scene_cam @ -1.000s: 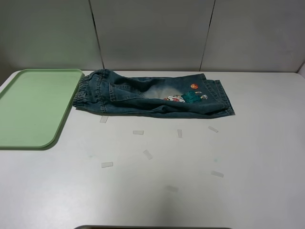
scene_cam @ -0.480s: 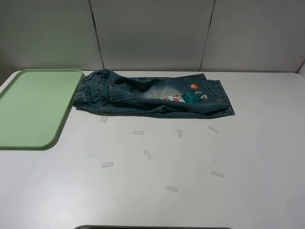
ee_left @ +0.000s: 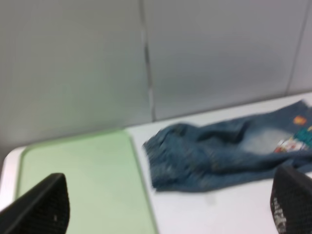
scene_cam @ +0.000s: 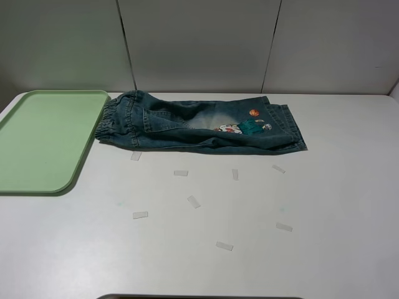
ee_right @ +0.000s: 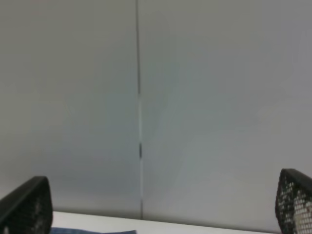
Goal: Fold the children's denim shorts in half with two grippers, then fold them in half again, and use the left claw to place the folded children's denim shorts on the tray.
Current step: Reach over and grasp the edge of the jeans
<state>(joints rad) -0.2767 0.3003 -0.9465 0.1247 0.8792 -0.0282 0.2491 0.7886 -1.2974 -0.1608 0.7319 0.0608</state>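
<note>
The children's denim shorts (scene_cam: 199, 128) lie flat on the white table, waistband toward the tray, with colourful patches near the right end. The green tray (scene_cam: 43, 140) sits empty at the left. Neither gripper shows in the exterior high view. In the left wrist view the left gripper (ee_left: 165, 207) is open and empty, its black fingertips (ee_left: 41, 204) wide apart, held back from the shorts (ee_left: 229, 151) and tray (ee_left: 78, 180). In the right wrist view the right gripper (ee_right: 156, 207) is open and empty, facing the wall, with only a sliver of the shorts (ee_right: 92, 230) showing.
Several small white tape strips (scene_cam: 193, 201) are scattered on the table (scene_cam: 324, 205) in front of the shorts. Grey wall panels (scene_cam: 199, 43) stand behind the table's far edge.
</note>
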